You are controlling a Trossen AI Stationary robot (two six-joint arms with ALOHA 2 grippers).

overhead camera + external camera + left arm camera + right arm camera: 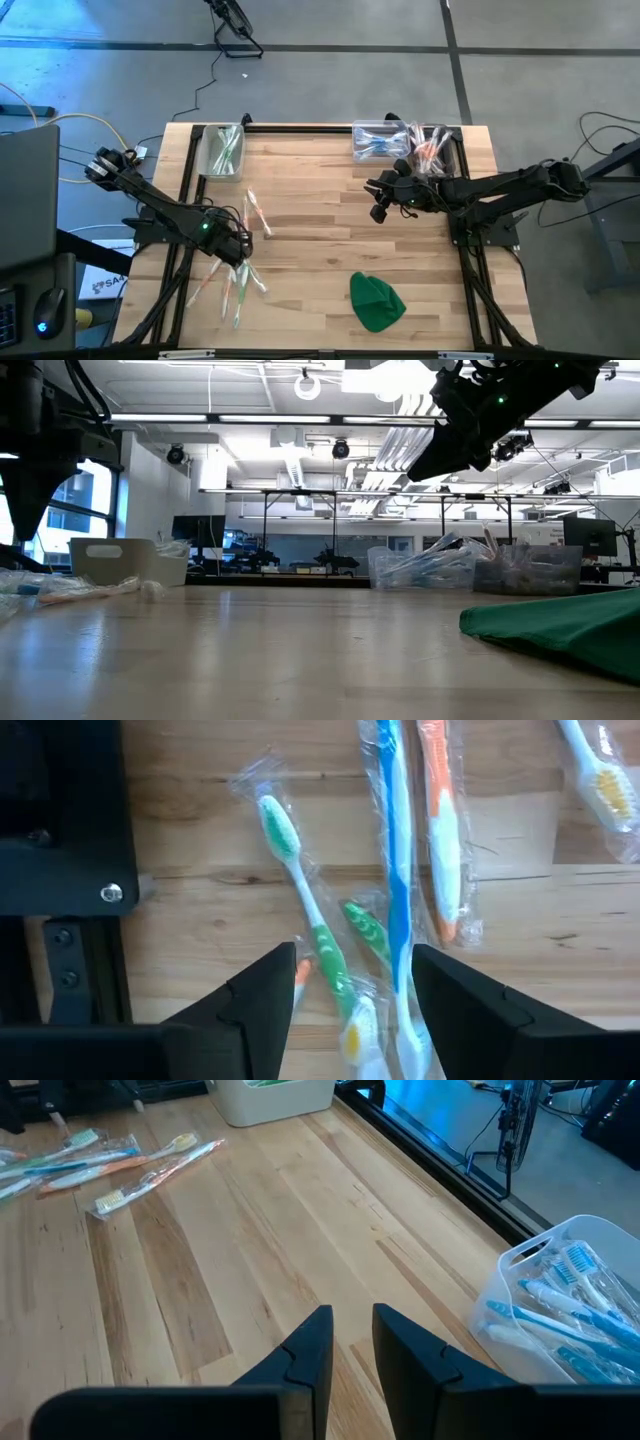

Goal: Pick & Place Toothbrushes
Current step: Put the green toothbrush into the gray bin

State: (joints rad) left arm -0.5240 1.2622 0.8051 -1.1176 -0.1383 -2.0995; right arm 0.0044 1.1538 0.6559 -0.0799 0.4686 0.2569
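Note:
Several wrapped toothbrushes [238, 278] lie flat on the table near its left near corner, and two more [257, 212] lie a little farther in. My left gripper [238, 250] hovers low over this pile, open. In the left wrist view its fingers [355, 995] stand on either side of a green-handled toothbrush [312, 925], with a blue one [398, 870] and an orange one [440, 830] beside it. My right gripper [380, 208] hangs above the table's middle right. It holds nothing, and its fingers [350, 1340] are only a narrow gap apart.
Three bins stand along the far edge. One at the left [222, 150] holds green brushes. At the right, one bin [382, 140] holds blue brushes and the other [432, 146] holds orange brushes. A green cloth lump [377, 300] lies near the near edge. Bare wood lies between the arms.

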